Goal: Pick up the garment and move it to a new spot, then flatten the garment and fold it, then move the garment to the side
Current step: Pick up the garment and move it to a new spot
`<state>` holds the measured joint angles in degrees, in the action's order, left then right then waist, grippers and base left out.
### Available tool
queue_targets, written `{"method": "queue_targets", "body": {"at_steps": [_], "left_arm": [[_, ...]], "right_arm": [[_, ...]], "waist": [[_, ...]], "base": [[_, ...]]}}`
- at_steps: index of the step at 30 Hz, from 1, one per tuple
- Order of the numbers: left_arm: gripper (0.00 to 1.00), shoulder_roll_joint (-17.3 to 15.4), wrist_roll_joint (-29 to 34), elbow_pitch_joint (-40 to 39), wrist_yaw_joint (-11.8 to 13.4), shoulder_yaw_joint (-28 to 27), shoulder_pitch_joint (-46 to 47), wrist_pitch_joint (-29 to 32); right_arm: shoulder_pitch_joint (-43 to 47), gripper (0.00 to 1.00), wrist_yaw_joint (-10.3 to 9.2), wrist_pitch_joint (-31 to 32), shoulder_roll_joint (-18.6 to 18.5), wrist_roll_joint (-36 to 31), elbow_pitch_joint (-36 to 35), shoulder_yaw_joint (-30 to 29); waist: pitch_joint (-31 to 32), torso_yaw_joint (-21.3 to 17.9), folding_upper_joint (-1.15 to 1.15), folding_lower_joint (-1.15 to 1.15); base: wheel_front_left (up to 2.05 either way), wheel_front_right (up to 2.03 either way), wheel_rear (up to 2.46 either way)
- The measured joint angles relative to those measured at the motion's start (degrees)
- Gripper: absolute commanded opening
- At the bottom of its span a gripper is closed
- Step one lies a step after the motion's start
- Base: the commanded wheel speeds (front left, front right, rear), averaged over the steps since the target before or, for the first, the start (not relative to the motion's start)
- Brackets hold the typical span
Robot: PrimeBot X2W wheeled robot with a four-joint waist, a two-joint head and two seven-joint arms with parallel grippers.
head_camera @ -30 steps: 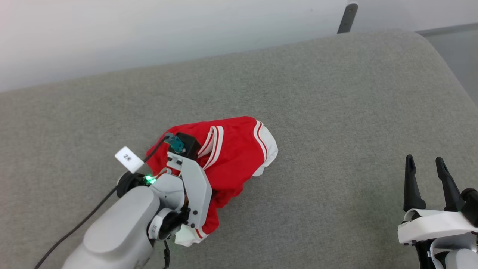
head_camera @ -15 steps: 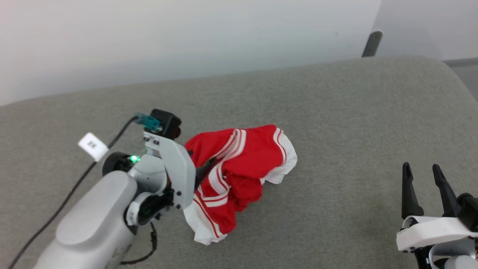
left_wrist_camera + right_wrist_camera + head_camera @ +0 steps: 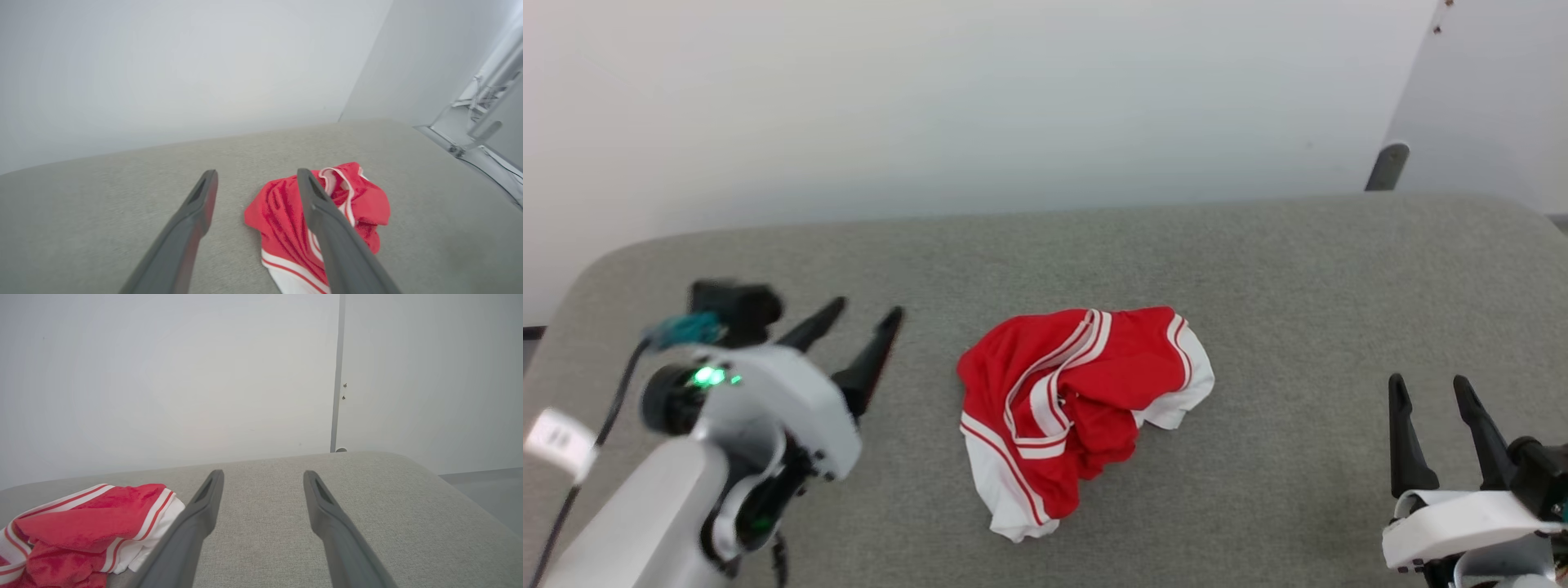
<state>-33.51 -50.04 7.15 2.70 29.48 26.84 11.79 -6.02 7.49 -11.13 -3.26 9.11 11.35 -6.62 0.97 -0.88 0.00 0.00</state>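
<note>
The garment [image 3: 1078, 408], a bright red shirt with white sleeve ends and striped trim, lies crumpled in a heap at the middle of the grey padded surface [image 3: 1258, 269]. My left gripper [image 3: 866, 314] hovers open to its left, clear of the cloth, with nothing between its fingers. In the left wrist view the garment [image 3: 282, 216] sits just beyond and right of the left gripper [image 3: 255, 175]. My right gripper [image 3: 1429, 384] stands open at the lower right, well away from the shirt. The right wrist view has the garment [image 3: 81, 522] at its lower left, beside the right gripper [image 3: 263, 475].
A white wall [image 3: 931, 98] runs behind the padded surface. A thin grey post [image 3: 1386, 166] rises at the far right corner. The surface's rounded edges fall away at left and right, with floor [image 3: 482, 482] beyond the right edge.
My left gripper let go of the garment, opened, and drew back to the left. The shirt now lies free in a heap. The head camera has tilted and shifted. The right gripper is unchanged.
</note>
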Motion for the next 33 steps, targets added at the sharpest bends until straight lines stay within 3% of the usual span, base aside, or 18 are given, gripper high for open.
{"method": "queue_targets", "body": {"at_steps": [9,16,25,33], "left_arm": [[1.00,-3.1,3.0,-3.0,1.4,-5.1,-10.7,-16.2],[1.00,-4.0,3.2,-3.0,2.0,-8.2,-18.1,-24.1],[1.00,-2.3,5.4,-3.1,1.5,-14.2,-25.8,-26.7],[1.00,3.3,9.5,-4.8,-3.5,-22.9,-32.3,-26.9]], "right_arm": [[1.4,1.00,0.00,-0.5,-1.5,1.0,0.9,1.3],[2.6,1.00,0.00,-0.9,-2.0,1.4,1.4,1.4],[3.9,1.00,0.00,-1.8,-3.4,2.4,2.3,1.8],[5.8,1.00,0.00,-2.6,-3.9,2.9,2.8,1.5]], "waist": [[2.4,2.5,0.00,0.00],[3.8,4.3,0.00,0.00],[5.1,5.7,0.00,0.00],[5.6,6.1,0.00,0.00]], "base": [[0.00,0.00,0.00],[0.00,0.00,0.00],[0.00,0.00,0.00],[0.00,0.00,0.00]]}}
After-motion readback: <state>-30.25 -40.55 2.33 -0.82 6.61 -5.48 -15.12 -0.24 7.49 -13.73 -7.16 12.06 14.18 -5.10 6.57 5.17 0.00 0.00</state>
